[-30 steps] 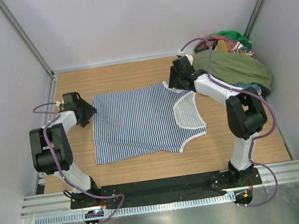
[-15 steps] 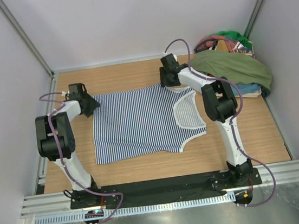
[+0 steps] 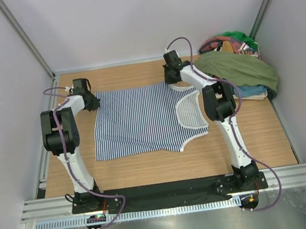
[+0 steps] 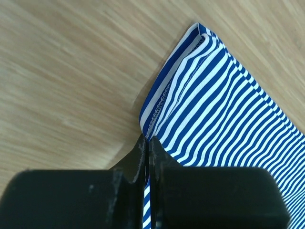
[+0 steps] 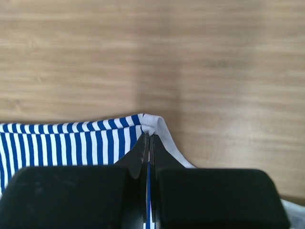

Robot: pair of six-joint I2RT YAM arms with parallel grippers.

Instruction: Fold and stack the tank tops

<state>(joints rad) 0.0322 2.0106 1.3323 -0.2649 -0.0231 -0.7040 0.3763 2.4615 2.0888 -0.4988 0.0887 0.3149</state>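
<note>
The left tool (image 4: pixel 147 143) and right tool (image 5: pixel 148 138) each clamp a far corner of the flat navy-and-white striped cloth tank top (image 3: pixel 140 121)

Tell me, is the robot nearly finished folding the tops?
Not nearly. Done: the striped top lies spread flat. In hand: the left gripper and right gripper pinch its far corners. Left: folding it, then the olive top, crumpled at the right, and stacking both.

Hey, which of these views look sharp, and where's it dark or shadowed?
Top external: evenly lit, sharp, striped tank top crisp. Left wrist: stripes sharp, left tool a near-black, featureless block. Right wrist: right tool equally dark, a soft shadow band on the table above it.
</note>
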